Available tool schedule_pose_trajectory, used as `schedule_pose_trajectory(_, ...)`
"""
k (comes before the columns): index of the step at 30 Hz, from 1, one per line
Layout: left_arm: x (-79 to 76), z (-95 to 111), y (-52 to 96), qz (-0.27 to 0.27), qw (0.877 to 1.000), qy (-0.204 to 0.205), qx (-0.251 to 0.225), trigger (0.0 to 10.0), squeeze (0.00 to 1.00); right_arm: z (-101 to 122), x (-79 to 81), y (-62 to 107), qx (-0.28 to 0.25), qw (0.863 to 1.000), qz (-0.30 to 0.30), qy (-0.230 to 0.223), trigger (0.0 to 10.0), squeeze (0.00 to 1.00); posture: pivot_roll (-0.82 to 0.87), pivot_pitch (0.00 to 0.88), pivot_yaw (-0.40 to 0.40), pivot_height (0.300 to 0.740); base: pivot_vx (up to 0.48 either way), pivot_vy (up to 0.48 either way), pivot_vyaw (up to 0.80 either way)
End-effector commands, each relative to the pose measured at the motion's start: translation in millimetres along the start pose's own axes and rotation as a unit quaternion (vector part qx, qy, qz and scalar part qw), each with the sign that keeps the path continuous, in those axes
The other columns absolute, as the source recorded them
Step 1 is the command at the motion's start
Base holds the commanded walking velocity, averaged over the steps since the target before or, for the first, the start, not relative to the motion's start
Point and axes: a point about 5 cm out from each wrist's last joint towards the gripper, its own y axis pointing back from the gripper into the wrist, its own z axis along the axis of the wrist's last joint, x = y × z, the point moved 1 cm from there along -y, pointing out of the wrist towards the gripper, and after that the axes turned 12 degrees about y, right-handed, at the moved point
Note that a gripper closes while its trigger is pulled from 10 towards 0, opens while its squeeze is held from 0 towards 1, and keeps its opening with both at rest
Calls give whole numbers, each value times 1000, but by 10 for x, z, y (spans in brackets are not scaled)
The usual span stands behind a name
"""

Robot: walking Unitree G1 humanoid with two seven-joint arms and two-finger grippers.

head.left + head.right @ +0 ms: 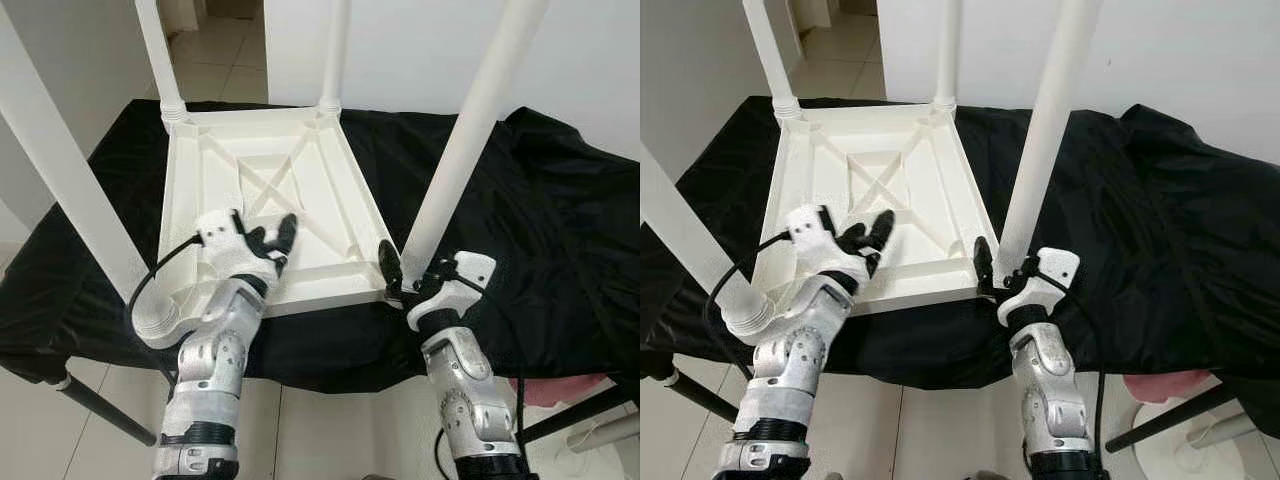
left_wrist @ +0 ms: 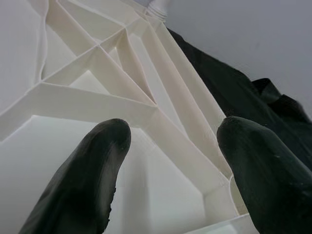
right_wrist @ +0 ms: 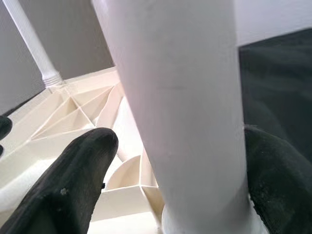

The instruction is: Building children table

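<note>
A crumpled black fabric cloth [image 1: 540, 210] covers a counter, draping over its near edge and rising in folds at the far right corner. Thin black metal legs [image 1: 100, 405] angle out from beneath it onto a pale tiled floor [image 1: 60, 440]. A plain white wall [image 1: 420, 50] stands behind, with an open doorway [image 1: 215, 45] to the left showing beige tiles. A pink object [image 1: 1160, 385] shows beneath the cloth at lower right, beside a white round base [image 1: 1180, 440].

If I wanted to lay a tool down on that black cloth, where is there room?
The black cloth lies bare to the right of the upturned table top. The near edge is crowded: the right claw straddles the near right leg, and the left claw is open above the ribbed underside.
</note>
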Motion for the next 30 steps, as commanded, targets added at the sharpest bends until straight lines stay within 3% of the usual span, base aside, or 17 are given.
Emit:
schedule_pose_trajectory(1, -193, -40, 41, -122, 991, -56, 30, 10000, 0, -14, -45, 21, 1, 999, 21, 25, 10000, 0, -63, 18, -8, 740, 0, 0, 0)
schedule_pose_trajectory(2, -234, -50, 55, -146, 985, -78, 39, 10000, 0, -9, -98, 25, 2, 999, 25, 33, 10000, 0, -62, 15, -11, 740, 0, 0, 0)
schedule_pose_trajectory(6, -267, -62, 67, -167, 980, -98, 50, 10000, 0, 1, -139, 25, 1, 999, 34, 43, 10000, 0, -63, 15, -12, 740, 0, 0, 0)
schedule_pose_trajectory(7, -313, -79, 100, -201, 970, -125, 63, 10000, 0, 1, -190, 21, 2, 998, 43, 56, 10000, 0, -62, 14, -14, 740, 0, 0, 0)
schedule_pose_trajectory(8, -313, -79, 100, -201, 970, -125, 63, 10000, 0, 1, -190, 21, 2, 998, 43, 56, 10000, 0, -62, 14, -14, 740, 0, 0, 0)
schedule_pose_trajectory(9, -361, -108, 155, -246, 953, -157, 77, 10000, 0, -1, -230, 4, 1, 995, 59, 74, 10000, 0, -60, 10, -15, 740, 0, 0, 0)
schedule_pose_trajectory(11, -361, -108, 155, -246, 953, -157, 77, 10000, 0, -1, -230, 4, 1, 995, 59, 74, 10000, 0, -60, 10, -15, 740, 0, 0, 0)
schedule_pose_trajectory(14, -441, -224, 330, -359, 896, -230, 126, 10000, 0, -8, -286, -59, 0, 989, 103, 105, 10000, 0, -61, 0, -10, 740, 0, 0, 0)
schedule_pose_trajectory(15, -441, -224, 330, -359, 896, -230, 126, 10000, 0, -8, -286, -59, 0, 989, 103, 105, 10000, 0, -61, 0, -10, 740, 0, 0, 0)
schedule_pose_trajectory(17, -448, -249, 361, -376, 884, -242, 136, 10000, 0, -12, -296, -78, 1, 988, 110, 109, 10000, 0, -59, 0, -12, 740, 0, 0, 0)
schedule_pose_trajectory(19, -452, -333, 432, -410, 850, -286, 165, 10000, 0, -32, -307, -132, 5, 985, 129, 118, 10000, 0, -60, 0, -7, 740, 0, 0, 0)
schedule_pose_trajectory(20, -452, -333, 432, -410, 850, -286, 165, 10000, 0, -32, -307, -132, 5, 985, 129, 118, 10000, 0, -60, 0, -7, 740, 0, 0, 0)
schedule_pose_trajectory(21, -439, -369, 455, -420, 835, -307, 178, 10000, 0, -45, -317, -168, 8, 982, 141, 125, 10000, 0, -60, 0, -2, 740, 0, 0, 0)
schedule_pose_trajectory(22, -439, -369, 455, -420, 835, -307, 178, 10000, 0, -45, -317, -168, 8, 982, 141, 125, 10000, 0, -60, 0, -2, 740, 0, 0, 0)
schedule_pose_trajectory(23, -426, -400, 479, -434, 818, -324, 192, 10000, 0, -62, -327, -223, 14, 979, 159, 123, 10000, 0, -57, 0, -1, 740, 0, 0, 0)
schedule_pose_trajectory(27, -430, -400, 481, -436, 815, -325, 200, 10000, 0, -74, -320, -255, 18, 976, 177, 126, 10000, 0, -57, 0, -1, 740, 0, 0, 0)
schedule_pose_trajectory(30, -448, -376, 459, -430, 819, -324, 198, 10000, 0, -84, -307, -282, 21, 972, 194, 131, 10000, 0, -49, 0, -2, 740, 0, 0, 0)
